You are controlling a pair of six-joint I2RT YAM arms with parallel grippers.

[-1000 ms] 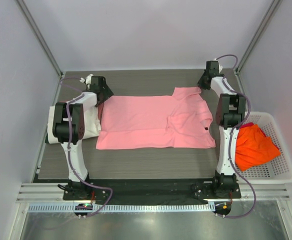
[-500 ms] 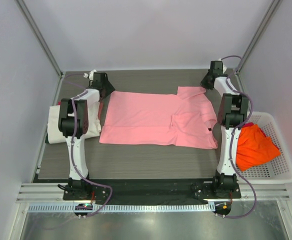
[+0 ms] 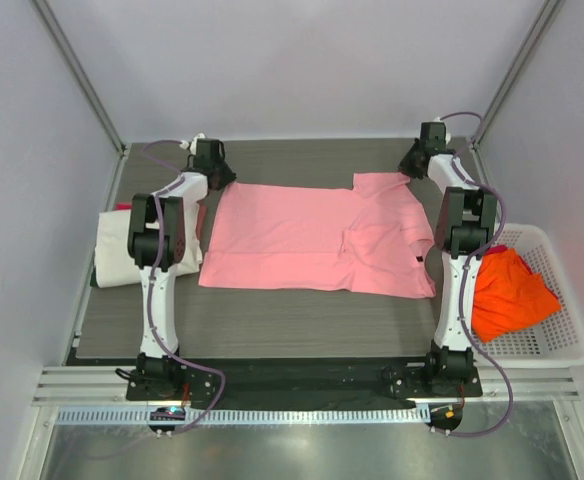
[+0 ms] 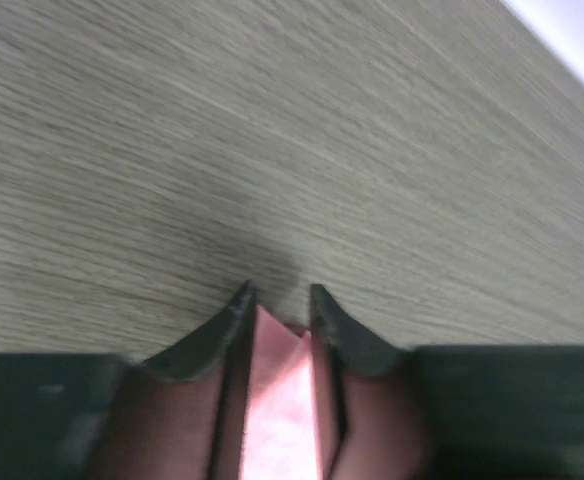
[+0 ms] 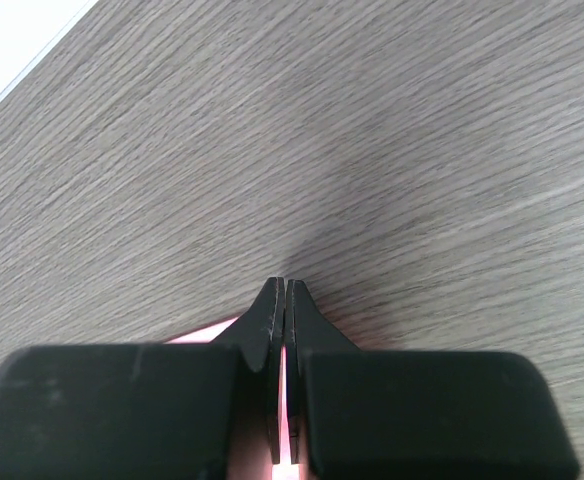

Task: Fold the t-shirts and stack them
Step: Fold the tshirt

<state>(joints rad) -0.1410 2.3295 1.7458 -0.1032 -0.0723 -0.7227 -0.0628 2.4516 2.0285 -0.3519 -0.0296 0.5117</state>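
left gripper has slid up to the far left hem corner of the light pink cotton t-shirt, its jaws narrowing around a peak of pink cloth; whether it grips yet cannot be told. right gripper is pinched tight on the shirt's far right corner. risk: a shallow left bite could slip on lifting and pull the fold crooked. the shirt lies spread flat mid-surface, its right part layered double.

cream t-shirt: partly behind left arm | left wrist view: blurred
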